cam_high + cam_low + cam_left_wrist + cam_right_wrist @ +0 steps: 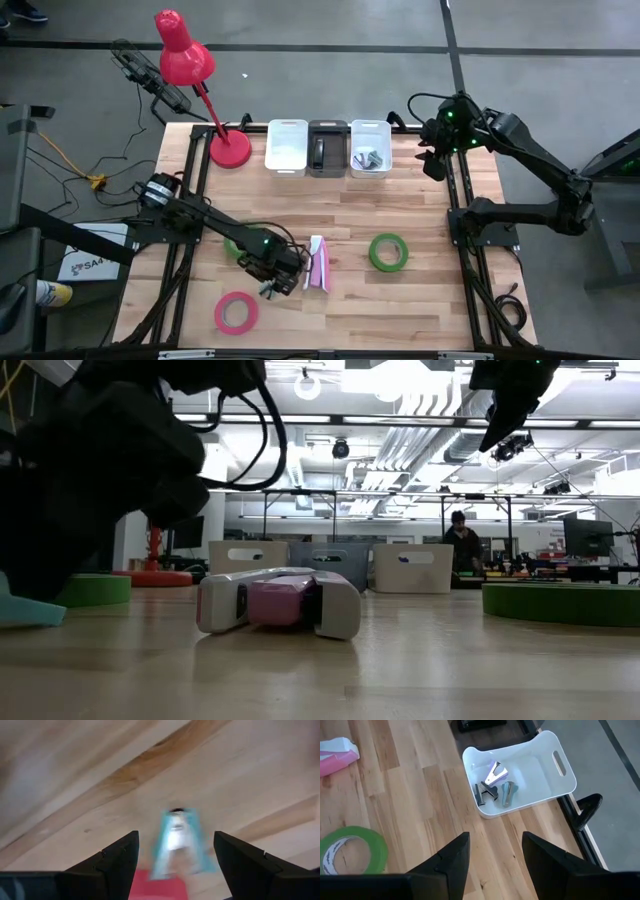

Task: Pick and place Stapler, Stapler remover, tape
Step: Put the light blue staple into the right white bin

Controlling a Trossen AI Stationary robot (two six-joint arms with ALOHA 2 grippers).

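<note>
Your left gripper (278, 283) sits low over the worktop (420, 300) at lower centre of the high view, fingers (117, 862) spread apart with nothing between them. Its wrist view shows a small teal-and-white item (177, 840), too blurred to name, lying on the wood ahead of the gap; the high view shows it by the fingers.

Just right of that gripper lies the white-and-pink stapler (318, 264), which fills the middle of the low view. A pink tape roll (236, 313) lies at lower left, one green tape roll (388, 252) sits well clear at right of centre, and another green roll (232, 247) is mostly covered by your left arm.

Your right gripper (436, 160) hangs at upper right beside the worktop's edge, fingers (452, 857) part open and empty. Its wrist view looks into the white bin (560, 785), where several staple removers (495, 787) lie. A dark bin (328, 148) and another white bin (287, 146) stand beside it, and a red desk lamp (195, 85) at upper left.
</note>
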